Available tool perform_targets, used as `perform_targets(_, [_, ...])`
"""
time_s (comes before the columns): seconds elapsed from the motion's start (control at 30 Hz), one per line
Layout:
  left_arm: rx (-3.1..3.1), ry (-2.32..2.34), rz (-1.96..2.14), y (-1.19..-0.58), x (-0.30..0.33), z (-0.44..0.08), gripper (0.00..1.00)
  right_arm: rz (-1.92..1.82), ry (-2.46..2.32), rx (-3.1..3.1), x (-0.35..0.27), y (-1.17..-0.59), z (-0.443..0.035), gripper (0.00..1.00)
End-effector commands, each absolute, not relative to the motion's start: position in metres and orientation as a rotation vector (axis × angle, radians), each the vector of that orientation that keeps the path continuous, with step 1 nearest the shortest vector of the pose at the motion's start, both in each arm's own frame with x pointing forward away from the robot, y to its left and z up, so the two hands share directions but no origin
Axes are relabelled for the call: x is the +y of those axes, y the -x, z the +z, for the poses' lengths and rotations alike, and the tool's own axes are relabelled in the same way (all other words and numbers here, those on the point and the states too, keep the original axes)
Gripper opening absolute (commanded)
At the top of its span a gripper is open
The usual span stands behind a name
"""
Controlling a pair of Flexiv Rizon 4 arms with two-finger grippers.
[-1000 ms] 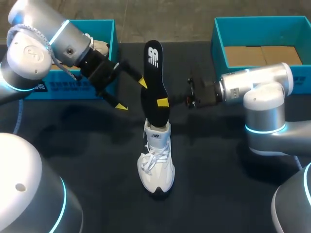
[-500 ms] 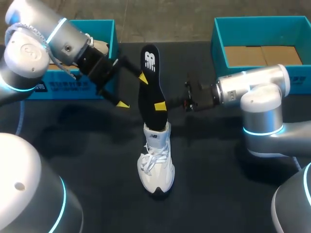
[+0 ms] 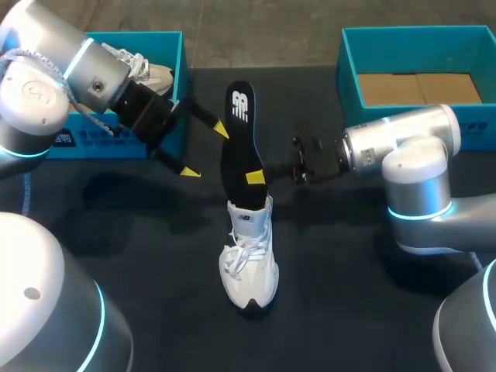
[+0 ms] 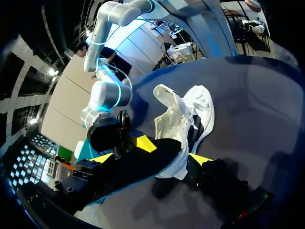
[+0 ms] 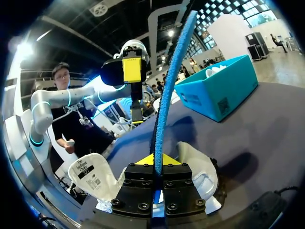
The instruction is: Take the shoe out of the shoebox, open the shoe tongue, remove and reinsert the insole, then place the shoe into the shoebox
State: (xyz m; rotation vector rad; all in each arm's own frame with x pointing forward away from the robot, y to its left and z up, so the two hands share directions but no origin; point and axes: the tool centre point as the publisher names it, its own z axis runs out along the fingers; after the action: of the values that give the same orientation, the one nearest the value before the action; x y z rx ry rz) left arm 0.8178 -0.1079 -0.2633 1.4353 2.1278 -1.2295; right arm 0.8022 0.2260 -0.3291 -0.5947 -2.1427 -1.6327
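- My right gripper [image 5: 153,161] is pinched tight on the insole [image 5: 167,81], a yellow tip flat against each face near its lower end. The strip stands upright out from between them.
- Just under those tips, the insole's end sits in the mouth of the shoe [image 3: 248,260]. The shoe stands on the table [image 3: 349,302] with nothing holding it, its tongue folded open.
- I judge this the insole step — whether it is coming out or going back in, I cannot tell from this alone. If it is going in, the next move calls for feeding it down along the sole toward the toe, with the shoe steadied so it neither slides nor tips.
- The insole looks like thin, bendy foam: black cloth face, bright blue underside, rounded ends. The shoe is white, with a soft laced upper and a thick sole.
- Beyond the insole, my left gripper [image 3: 205,149] is spread wide and holds nothing. One tip is just beside the insole's edge — touching or not, I cannot tell.
- Farthest off, past my right arm, is an empty shoebox [image 3: 349,74] of stiff teal card with a brown floor. The other box [image 3: 180,58], behind my left fingers, holds a second shoe [image 3: 143,71].
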Motion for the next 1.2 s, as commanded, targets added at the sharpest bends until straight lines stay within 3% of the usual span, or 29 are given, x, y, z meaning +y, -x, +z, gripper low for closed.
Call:
perform_targets(0.03, [2.128,-1.44,-1.228,-0.819,-0.11,-0.264,1.0,-1.626,0.613,-2.15,0.227,-0.793,-0.334,0.0])
perform_targets(0.73, [2.143,-1.468,-1.216,-0.824,-0.111,-0.268,1.0,-1.615,0.636,-2.148,0.226,-0.779,-0.341,0.0])
perform_targets(0.77, [2.142,-1.47,-1.216,-0.824,-0.112,-0.269,1.0,-1.618,0.633,-2.152,0.226,-0.78,-0.339,0.03])
perform_targets(0.8, [2.142,-1.471,-1.216,-0.824,-0.112,-0.269,1.0,-1.618,0.629,-2.157,0.226,-0.781,-0.338,0.16])
perform_targets(0.9, [2.138,-1.474,-1.22,-0.824,-0.112,-0.269,1.0,-1.618,0.618,-2.167,0.226,-0.784,-0.335,0.33])
perform_targets(0.97, [2.136,-1.476,-1.222,-0.824,-0.112,-0.269,1.0,-1.618,0.614,-2.171,0.227,-0.784,-0.333,0.37])
perform_targets(1.2, [2.156,-1.48,-1.182,-0.825,-0.113,-0.272,1.0,-1.62,0.588,-2.185,0.231,-0.789,-0.327,0.38])
